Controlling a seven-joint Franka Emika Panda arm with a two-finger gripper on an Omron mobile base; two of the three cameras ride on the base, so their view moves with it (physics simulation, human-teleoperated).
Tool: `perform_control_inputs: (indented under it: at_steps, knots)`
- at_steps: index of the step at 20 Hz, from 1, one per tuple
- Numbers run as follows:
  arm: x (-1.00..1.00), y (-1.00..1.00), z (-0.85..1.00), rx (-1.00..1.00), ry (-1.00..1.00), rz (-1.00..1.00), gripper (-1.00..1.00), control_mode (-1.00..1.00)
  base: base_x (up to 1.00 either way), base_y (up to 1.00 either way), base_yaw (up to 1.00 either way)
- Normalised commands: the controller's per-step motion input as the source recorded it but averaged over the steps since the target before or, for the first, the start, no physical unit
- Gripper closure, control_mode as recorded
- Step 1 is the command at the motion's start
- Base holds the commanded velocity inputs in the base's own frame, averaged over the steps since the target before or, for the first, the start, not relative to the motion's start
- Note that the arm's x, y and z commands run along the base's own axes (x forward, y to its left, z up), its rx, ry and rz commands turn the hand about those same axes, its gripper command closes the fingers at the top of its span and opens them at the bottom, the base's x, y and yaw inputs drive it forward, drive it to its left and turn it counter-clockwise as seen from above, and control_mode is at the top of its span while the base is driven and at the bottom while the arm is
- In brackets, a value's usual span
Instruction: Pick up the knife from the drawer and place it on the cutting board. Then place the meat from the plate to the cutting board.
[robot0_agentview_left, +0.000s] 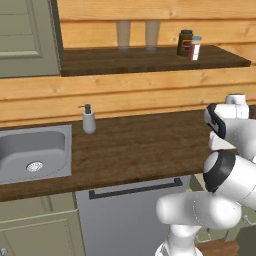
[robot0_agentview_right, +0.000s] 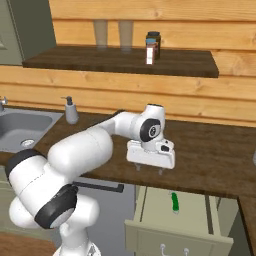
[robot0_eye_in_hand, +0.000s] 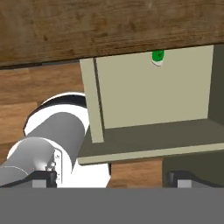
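The drawer (robot0_agentview_right: 172, 231) stands pulled out under the dark wood counter (robot0_agentview_right: 215, 155). In it lies the knife (robot0_agentview_right: 175, 202) with a green handle, near the drawer's middle. In the hand view the knife (robot0_eye_in_hand: 158, 57) peeks out at the far end of the drawer's floor (robot0_eye_in_hand: 148, 96), partly hidden by the counter's edge. My gripper (robot0_agentview_right: 150, 170) hangs open above the counter's front edge, over the drawer's left part, with nothing between its fingers. Both fingertips (robot0_eye_in_hand: 43, 177) stand wide apart. The cutting board, the plate and the meat are out of view.
A grey sink (robot0_agentview_left: 35, 150) is set in the counter at the left, with a soap dispenser (robot0_agentview_left: 88, 120) beside it. A shelf above holds two glasses (robot0_agentview_left: 124, 34) and jars (robot0_agentview_left: 189, 44). A dishwasher front with a dark handle (robot0_agentview_left: 135, 189) lies left of the drawer.
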Motion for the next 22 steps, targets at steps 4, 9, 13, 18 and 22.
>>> perform_control_inputs:
  at_steps: [4, 9, 13, 18, 22]
  knots:
    - [-0.54, -0.48, -0.11, 0.04, -0.04, -0.01, -1.0, -1.0, 0.0, 0.0, 0.0]
    - [-0.57, -0.05, -0.2, 0.0, -0.01, 0.07, -1.0, -1.0, 0.0, 0.0, 0.0]
    - [-0.4, 0.0, -0.56, 0.0, -0.01, 0.1, -1.0, -1.0, 0.0, 0.0, 0.0]
    - [-0.21, -0.02, -0.59, 0.0, -0.04, 0.06, -1.0, -1.0, 0.0, 0.0, 0.0]
    - [-0.11, 0.0, -0.56, 0.0, -0.12, 0.05, -1.0, -1.0, 0.0, 0.0, 0.0]
